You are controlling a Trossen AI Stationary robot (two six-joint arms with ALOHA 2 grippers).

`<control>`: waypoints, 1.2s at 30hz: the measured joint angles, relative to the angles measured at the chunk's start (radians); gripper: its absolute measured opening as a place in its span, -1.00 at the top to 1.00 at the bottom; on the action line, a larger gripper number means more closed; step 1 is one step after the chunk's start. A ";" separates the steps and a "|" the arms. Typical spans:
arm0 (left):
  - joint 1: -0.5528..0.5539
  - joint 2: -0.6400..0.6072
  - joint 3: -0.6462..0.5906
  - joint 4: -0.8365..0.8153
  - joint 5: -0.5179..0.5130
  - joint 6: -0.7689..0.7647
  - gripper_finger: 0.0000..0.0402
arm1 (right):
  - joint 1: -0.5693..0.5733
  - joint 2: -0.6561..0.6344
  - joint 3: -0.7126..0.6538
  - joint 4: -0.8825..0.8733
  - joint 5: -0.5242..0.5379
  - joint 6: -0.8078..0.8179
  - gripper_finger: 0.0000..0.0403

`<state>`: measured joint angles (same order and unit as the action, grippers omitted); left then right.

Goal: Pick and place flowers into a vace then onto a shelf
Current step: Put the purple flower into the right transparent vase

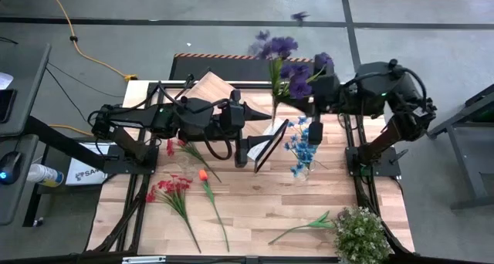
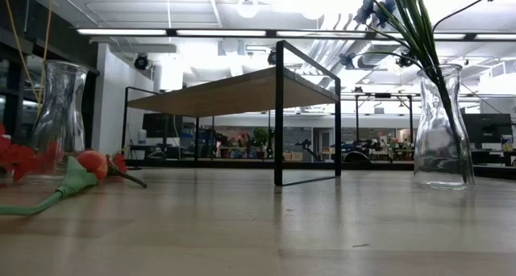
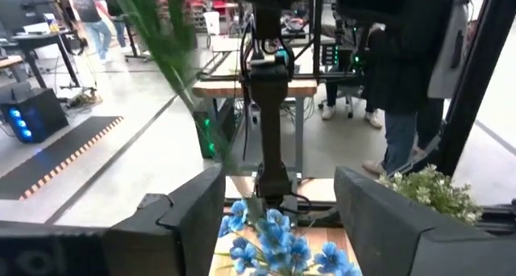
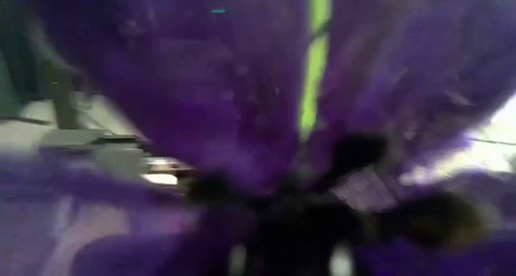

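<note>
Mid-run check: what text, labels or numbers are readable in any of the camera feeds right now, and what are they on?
"SA": the start of dark lettering on the white box under the table's left edge in the high view; the rest is hidden behind the black frame.
Nothing else can be read: the vases, the shelf and both arms show no legible markings, and the right wrist view is filled by purple petals.

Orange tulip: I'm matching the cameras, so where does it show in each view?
High view: orange tulip lying flat, lower left of centre.
Low view: at the left, lying flat.
Left wrist view: not in it.
Right wrist view: not in it.
Shared landmark: the red flowers beside it, also at the low view's left edge.
</note>
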<state>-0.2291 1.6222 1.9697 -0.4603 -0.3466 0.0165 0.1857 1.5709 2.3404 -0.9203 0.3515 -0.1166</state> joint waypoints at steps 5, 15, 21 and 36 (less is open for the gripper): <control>-0.002 0.000 0.000 -0.052 0.001 -0.026 -0.38 | -0.001 -0.036 0.001 -0.036 0.055 0.001 1.00; -0.001 0.000 0.000 -0.243 -0.002 -0.133 -0.32 | 0.000 -0.110 0.001 -0.126 0.125 0.032 1.00; -0.001 0.000 0.000 -0.323 -0.004 -0.190 -0.32 | 0.002 -0.150 0.001 -0.200 0.147 0.076 1.00; 0.000 -0.001 0.000 -0.488 -0.034 -0.292 -0.33 | 0.118 -0.221 0.001 -0.412 0.314 0.221 1.00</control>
<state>-0.2295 1.6211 1.9694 -0.9487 -0.3808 -0.2759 0.3037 1.3503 2.3413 -1.3323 0.6657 0.1040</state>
